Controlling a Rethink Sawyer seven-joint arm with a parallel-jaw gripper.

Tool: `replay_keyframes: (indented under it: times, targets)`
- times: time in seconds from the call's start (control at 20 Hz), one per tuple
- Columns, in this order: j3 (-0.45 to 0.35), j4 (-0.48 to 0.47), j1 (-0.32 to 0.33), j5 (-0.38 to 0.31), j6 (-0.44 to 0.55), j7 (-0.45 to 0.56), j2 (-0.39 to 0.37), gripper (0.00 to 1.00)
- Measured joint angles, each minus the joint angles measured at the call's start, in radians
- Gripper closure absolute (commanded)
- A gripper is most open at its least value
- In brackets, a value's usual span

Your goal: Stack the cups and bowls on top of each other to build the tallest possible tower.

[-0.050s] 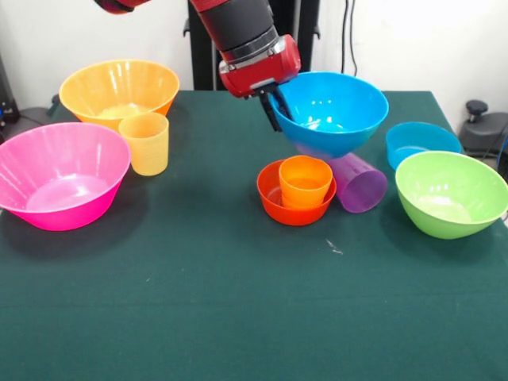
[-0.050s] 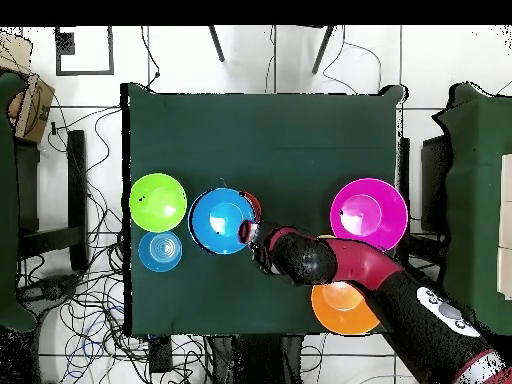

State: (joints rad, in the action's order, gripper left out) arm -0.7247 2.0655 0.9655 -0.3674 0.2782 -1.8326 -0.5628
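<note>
The red and black arm (image 1: 246, 36) enters from 12 o'clock and slants down toward 5 o'clock. Its gripper (image 1: 275, 107) is clamped on the rim of the medium blue bowl (image 1: 333, 107) at the bowl's 9 o'clock edge, holding it aloft and tilted.

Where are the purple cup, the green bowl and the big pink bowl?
purple cup (image 1: 361, 184): front view, on its side wall.
green bowl (image 1: 444, 213): front view, inside its hollow.
big pink bowl (image 1: 59, 193): front view, inside its hollow.

green table (image 1: 198, 317), pink bowl (image 1: 59, 176), lime bowl (image 1: 452, 194), purple cup (image 1: 359, 184)
</note>
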Motion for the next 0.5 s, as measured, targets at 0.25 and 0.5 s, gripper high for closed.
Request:
replay_keyframes:
  times: [0.25, 0.5]
  targets:
    - [0.0, 0.0, -0.002, 0.0, 0.0, 0.0, 0.009, 1.0]
    - [0.0, 0.0, -0.019, 0.0, 0.0, 0.0, 0.01, 1.0]
